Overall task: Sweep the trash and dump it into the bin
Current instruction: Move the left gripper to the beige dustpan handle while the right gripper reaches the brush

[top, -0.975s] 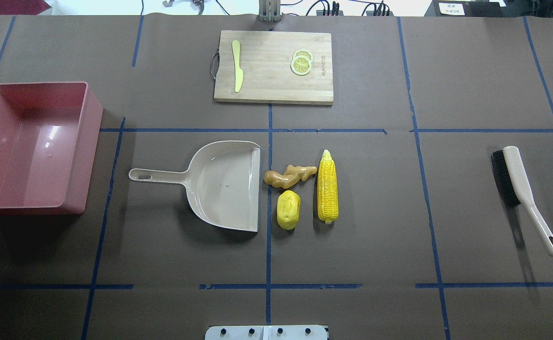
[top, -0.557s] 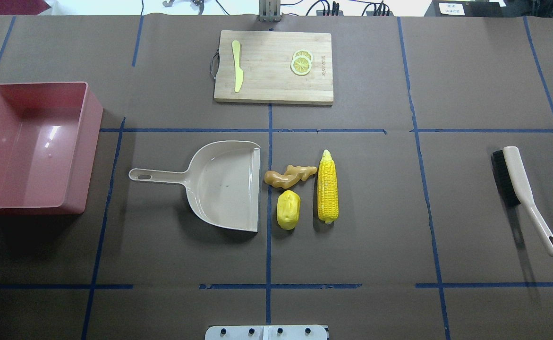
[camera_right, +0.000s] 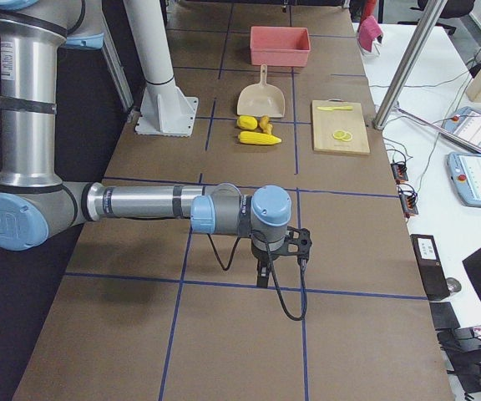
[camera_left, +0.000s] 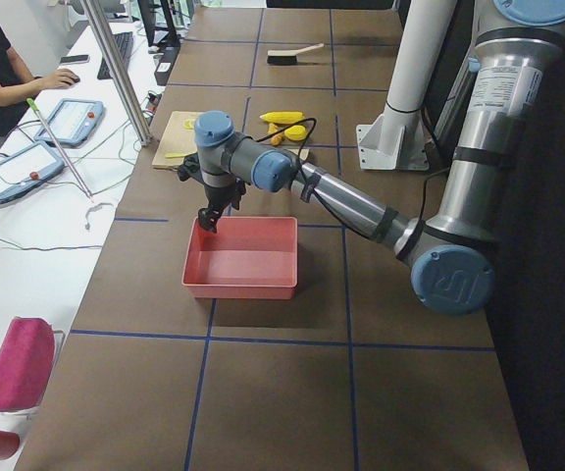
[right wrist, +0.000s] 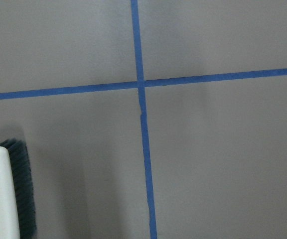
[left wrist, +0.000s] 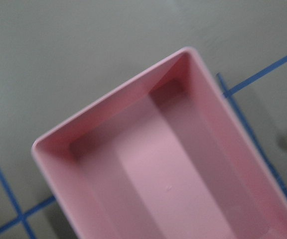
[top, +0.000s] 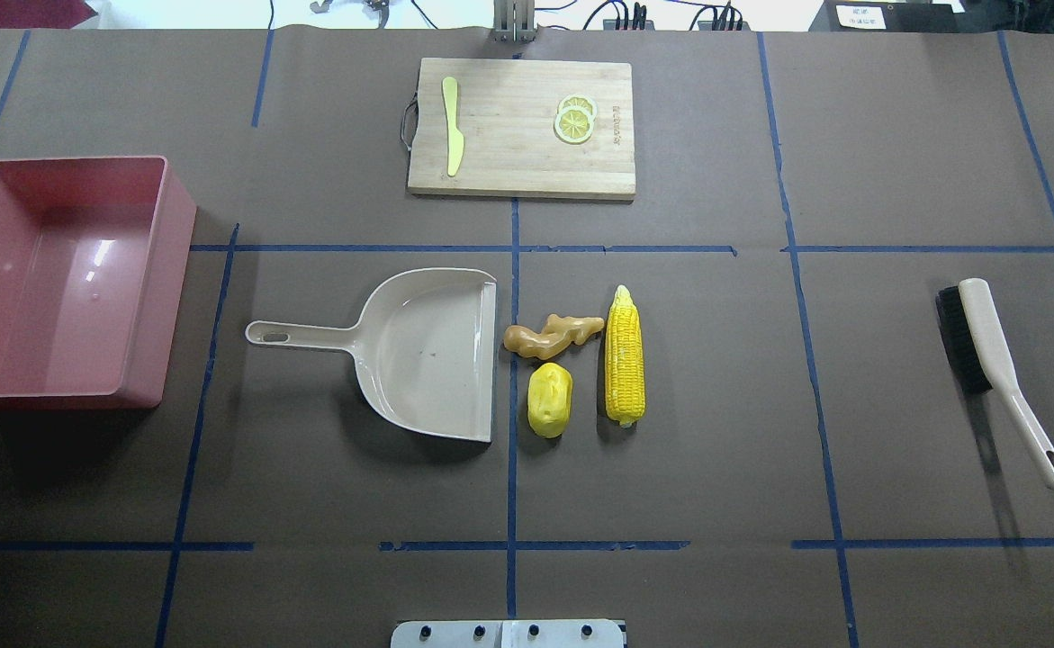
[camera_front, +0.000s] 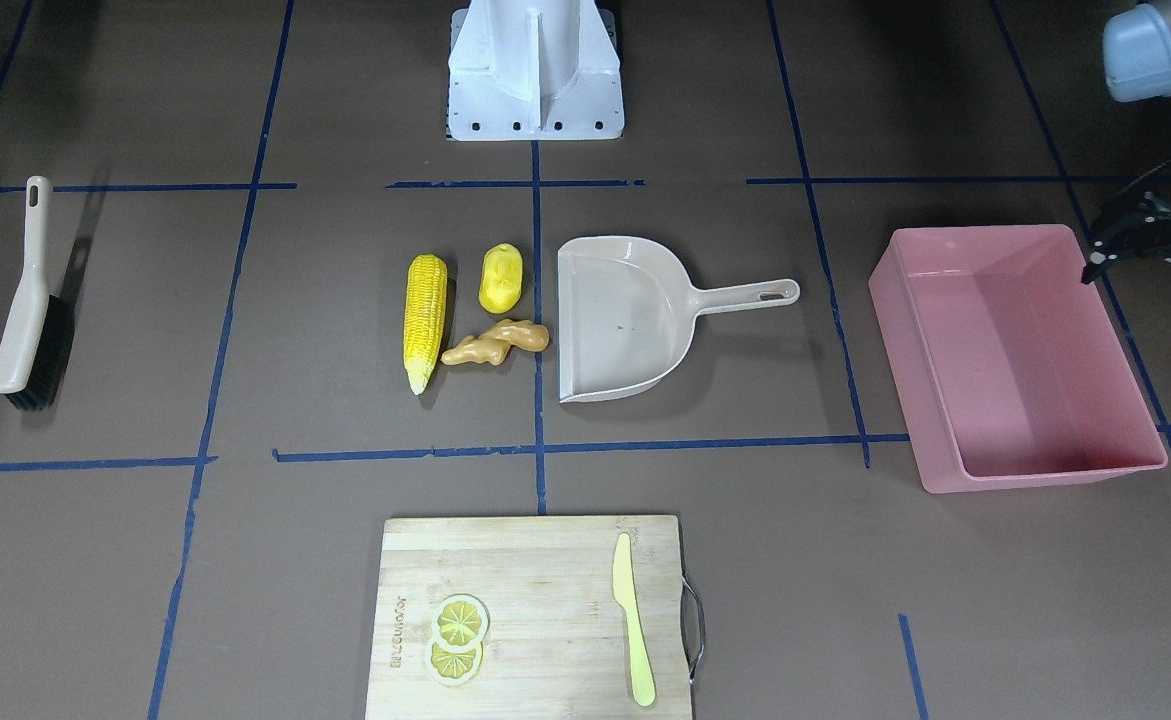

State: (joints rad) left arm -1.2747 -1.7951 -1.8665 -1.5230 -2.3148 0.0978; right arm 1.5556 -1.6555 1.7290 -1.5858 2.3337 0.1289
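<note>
Brown-papered bench, taped into blue squares, nothing swept yet. At left, pink bin (top: 175, 270), empty, with left gripper (camera_front: 1138, 295) hovering over its far left corner, jaws apparently spread and holding nothing. Next, beige dustpan (top: 427, 360), handle pointing left toward bin, open lip facing right. Just beside that lip, all on bare bench: ginger root (top: 549, 335) farther, potato piece (top: 550, 399) nearer, then corn cob (top: 625, 355) lying parallel to the lip. Beyond these, toward the far edge, chopping board (top: 517, 135) with knife (top: 452, 126) and lemon slices (top: 574, 120), best left alone. Well apart at right, brush (top: 986, 342), untouched. Right gripper (camera_right: 281, 257) above bench close by; jaws spread.

Likely step: fetching the tools. Bring left gripper across to the dustpan handle and grip near its end, keeping the lip pressed flat. Take brush by its slim handle, bristles down. Start strokes right of the corn and push leftward, squarely, to roll it in without skewing. Watch for ginger slipping round the lip's far corner.
</note>
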